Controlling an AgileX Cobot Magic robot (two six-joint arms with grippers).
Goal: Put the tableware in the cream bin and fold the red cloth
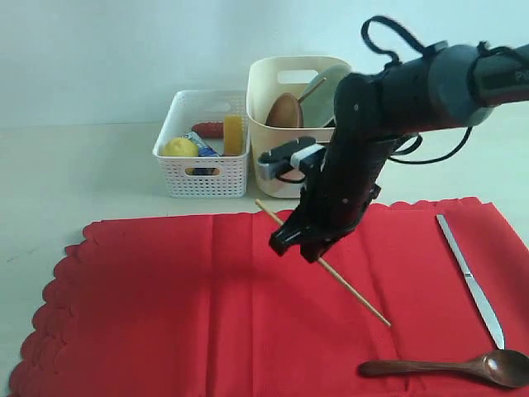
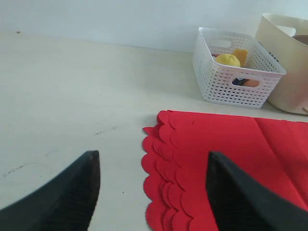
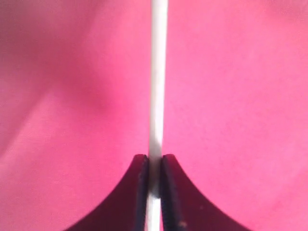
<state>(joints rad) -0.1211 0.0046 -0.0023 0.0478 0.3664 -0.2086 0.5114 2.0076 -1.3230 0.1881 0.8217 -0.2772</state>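
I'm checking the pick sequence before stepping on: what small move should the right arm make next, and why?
Probably a short lift straight up. The right gripper has its jaws shut on the wooden chopstick, which sits low over the red cloth. The cream bin stands beyond the cloth's far edge, so the stick likely needs clearance before it is carried there.

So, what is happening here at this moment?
The right pincer is shut on a wooden chopstick on the red cloth. The long knife and the dark spoon lie on the same cloth, not yet collected. The cream bin behind it already holds a brown plate and a pale bowl. The left pincer hangs open near the cloth's scalloped edge, holding nothing.
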